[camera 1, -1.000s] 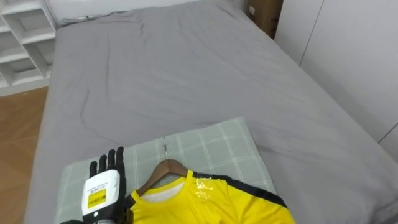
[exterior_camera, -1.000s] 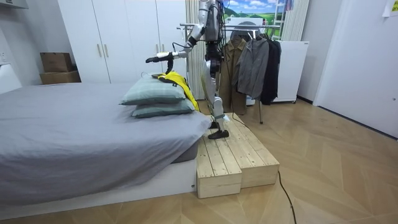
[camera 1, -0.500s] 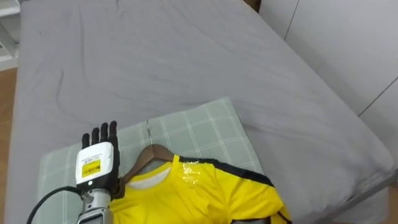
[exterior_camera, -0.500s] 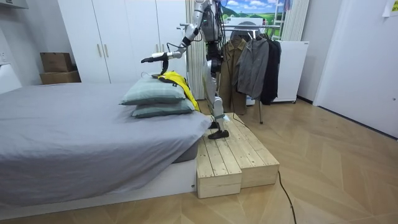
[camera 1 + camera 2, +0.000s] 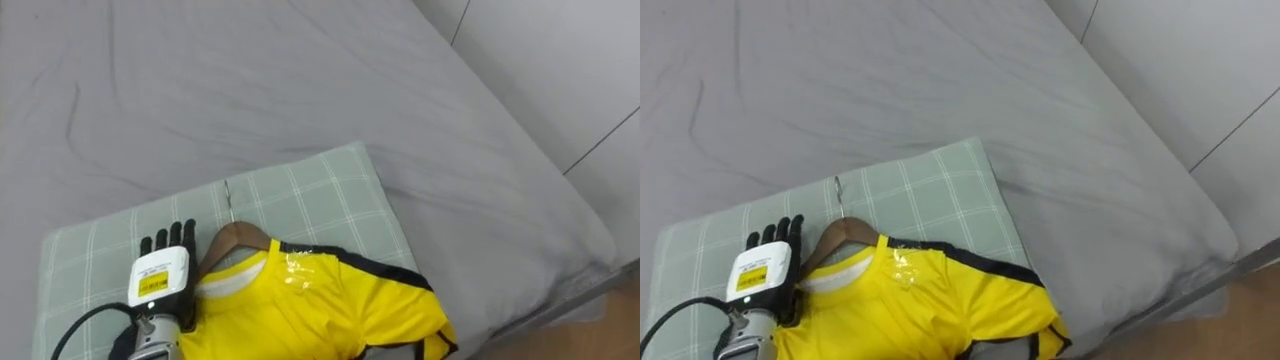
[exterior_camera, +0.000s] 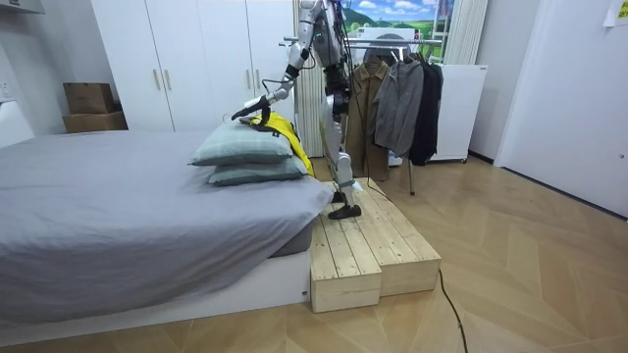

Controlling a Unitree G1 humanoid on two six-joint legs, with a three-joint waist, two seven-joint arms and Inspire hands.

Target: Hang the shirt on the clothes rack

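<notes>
While the robot stands on the wooden platform [image 6: 374, 250] at the bed's foot end, its left hand [image 5: 162, 283] reaches out low over the top pillow [image 5: 300, 195]. Fingers [image 5: 166, 240] straight and side by side, clamped on nothing. The hand sits just beside the left shoulder of the hanger [image 5: 236, 238]; cannot tell whether they touch.

- Shirt [image 5: 320, 310]: yellow with dark trim, on the wooden hanger, lying flat on the green checked pillow. Collar points up the bed. The wire hook [image 5: 228, 192] lies on the pillow, past the collar.
- Shirt's right sleeve reaches the pillow's near right corner. In the room view, yellow cloth hangs over the pillow end facing the platform.
- Pillow's far edge is at the tip of the hook. Its right edge is close to the shirt's shoulder.
- Bed [image 5: 250, 90]: wide, bare grey sheet beyond and to the right of the pillow, creased. Its right edge runs diagonally beside a white wall [image 5: 560, 70]; a sliver of floor [image 5: 622, 310] shows at the corner.
- Room view: two pillows stacked, platform butted against the bed's end. A rack [image 6: 392, 44] of dark coats stands right behind the robot. Open wood floor lies to the room view's right of the platform.
</notes>
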